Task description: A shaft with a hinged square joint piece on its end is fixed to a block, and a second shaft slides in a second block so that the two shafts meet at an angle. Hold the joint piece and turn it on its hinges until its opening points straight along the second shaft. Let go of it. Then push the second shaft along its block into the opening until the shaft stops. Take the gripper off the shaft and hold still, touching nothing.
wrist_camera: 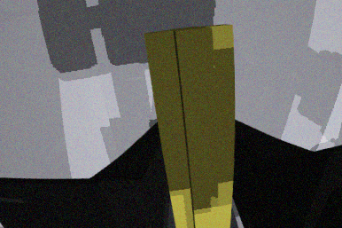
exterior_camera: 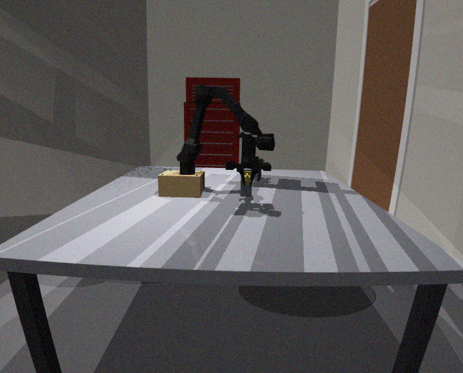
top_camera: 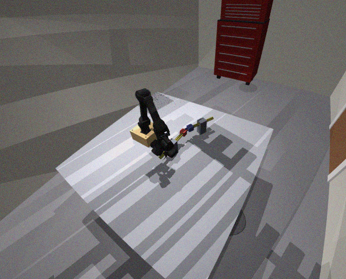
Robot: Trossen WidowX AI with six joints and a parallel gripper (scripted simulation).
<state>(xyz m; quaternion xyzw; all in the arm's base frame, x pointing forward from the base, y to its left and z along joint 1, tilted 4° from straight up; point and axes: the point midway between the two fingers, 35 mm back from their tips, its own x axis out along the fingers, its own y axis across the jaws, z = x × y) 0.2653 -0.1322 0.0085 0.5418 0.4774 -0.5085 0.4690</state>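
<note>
Gripping the near shaft (top_camera: 178, 137) (exterior_camera: 247, 177) (wrist_camera: 204, 104) with the gripper (top_camera: 163, 152) (exterior_camera: 246, 179) (wrist_camera: 190, 123).

Top: arm (top_camera: 155, 116) (exterior_camera: 240, 112) bends over from the wood base (top_camera: 139, 139) (exterior_camera: 181, 185) on the table (top_camera: 179, 207) (exterior_camera: 224, 240), wrist down at the near shaft. Yellow shows on both sides of the gripper. Near block (top_camera: 176, 146) (exterior_camera: 246, 190) is mostly behind it. From there the near shaft runs far and right to the red piece (top_camera: 183, 132). Blue piece (top_camera: 190, 127) sits just beyond, on the near end of the far shaft (top_camera: 210, 119), which passes through the far block (top_camera: 201, 126). The two shafts meet at an angle. I can't tell from here how deep the red-blue joint is engaged. Red cabinet (top_camera: 236, 51) (exterior_camera: 215, 138) stands on the floor past the table.

Exterior: I see the near shaft end-on, between the fingers, above the near block. Wood base is left of it. Red and blue pieces are hidden behind the gripper. Brown door is at right.

Wrist: near shaft runs up the middle, its end in view, thin dark line along its length. Black fingers are on both sides, closed on it. Lower part is lit, most of the rest shaded.
</note>
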